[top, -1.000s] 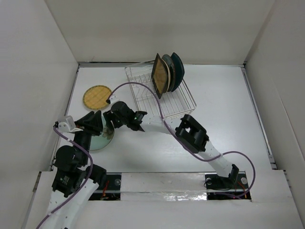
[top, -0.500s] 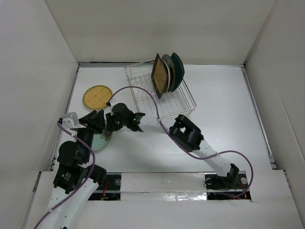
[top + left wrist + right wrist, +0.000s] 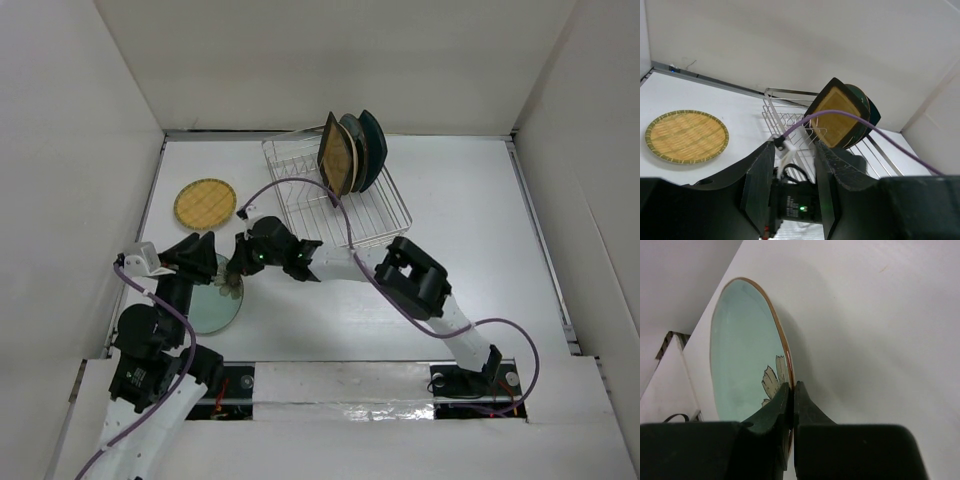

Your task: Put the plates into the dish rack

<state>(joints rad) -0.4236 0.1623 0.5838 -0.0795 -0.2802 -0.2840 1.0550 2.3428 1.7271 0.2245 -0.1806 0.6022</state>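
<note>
A pale green round plate (image 3: 213, 305) (image 3: 740, 340) with a brown rim and a leaf motif lies at the near left. My right gripper (image 3: 236, 281) (image 3: 792, 386) is shut on its rim, one finger on each face. My left gripper (image 3: 207, 252) (image 3: 794, 147) hovers just left of it with its jaws apart and nothing between them. A yellow checked plate (image 3: 205, 203) (image 3: 686, 136) lies flat further back. In the dish rack (image 3: 300, 200) (image 3: 776, 116) an amber square plate (image 3: 335, 160) (image 3: 836, 115) stands upright, with three plates behind it, the rearmost dark teal (image 3: 374, 145).
The right arm (image 3: 410, 280) stretches across the table's middle in front of the rack, its purple cable (image 3: 300, 185) looping over the rack's near half. White walls close in the left, back and right sides.
My right gripper has closed on the green plate's rim and shifted slightly right and nearer. The left gripper stays open beside it.
</note>
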